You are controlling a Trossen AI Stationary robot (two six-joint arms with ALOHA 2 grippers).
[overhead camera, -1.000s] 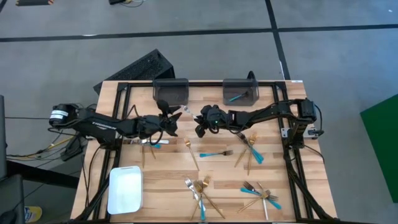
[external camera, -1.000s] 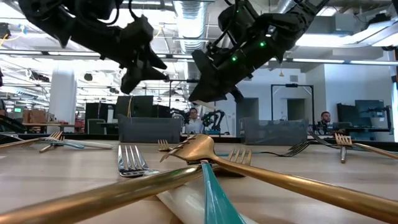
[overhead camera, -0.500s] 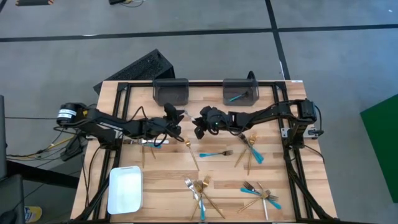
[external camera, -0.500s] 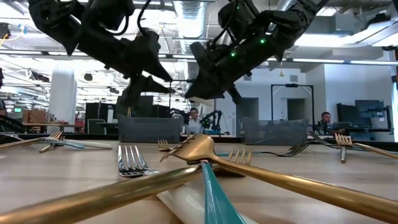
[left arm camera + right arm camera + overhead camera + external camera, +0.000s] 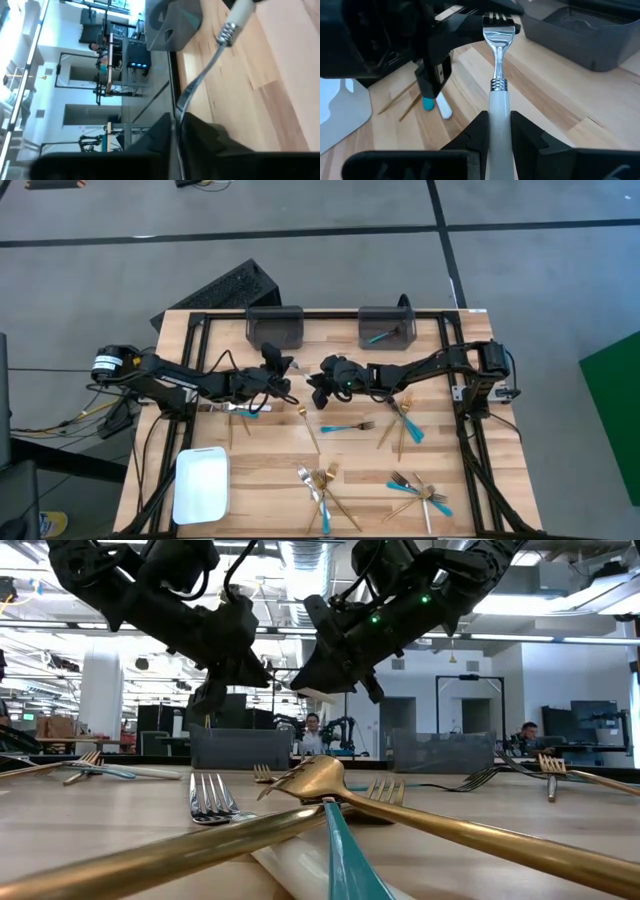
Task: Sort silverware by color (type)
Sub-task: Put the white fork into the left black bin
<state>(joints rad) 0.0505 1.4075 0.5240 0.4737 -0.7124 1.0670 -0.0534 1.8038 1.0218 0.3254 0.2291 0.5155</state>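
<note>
Floor (image 5: 320, 270): grey, smooth, crossed by dark lines, filling the upper half and both sides of the high view. A green panel (image 5: 612, 410) stands at the right edge. A black keyboard-like object (image 5: 228, 288) lies on the floor at upper centre-left. In the low view, the room is an open workshop hall with ceiling ducts (image 5: 310, 560) at top centre and bright overhead lighting. White column (image 5: 100, 690) at left. Monitors (image 5: 575, 725) at right. Seated people (image 5: 313, 730) visible at centre and right, far off.
</note>
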